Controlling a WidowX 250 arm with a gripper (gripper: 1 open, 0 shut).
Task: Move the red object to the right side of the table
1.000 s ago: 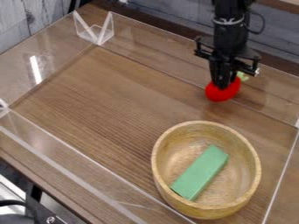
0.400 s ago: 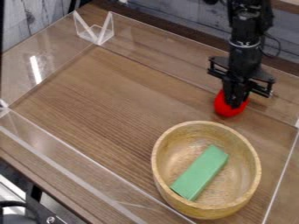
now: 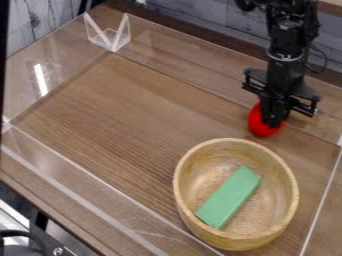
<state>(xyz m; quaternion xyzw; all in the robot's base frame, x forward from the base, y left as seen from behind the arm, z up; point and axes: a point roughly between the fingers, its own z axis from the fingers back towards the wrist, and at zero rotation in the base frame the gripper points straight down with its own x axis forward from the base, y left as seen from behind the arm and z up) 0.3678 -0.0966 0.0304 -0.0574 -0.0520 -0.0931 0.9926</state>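
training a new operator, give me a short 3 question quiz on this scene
1. Multiple choice: what lies inside the round wooden bowl?
a) the red strawberry-like toy
b) a green block
c) a white cup
2. True or false: the red strawberry-like toy is inside the bowl.
3. Fill in the blank: the tool is at the toy, which is the colour ____.

Key: 1 b; 2 false; 3 red
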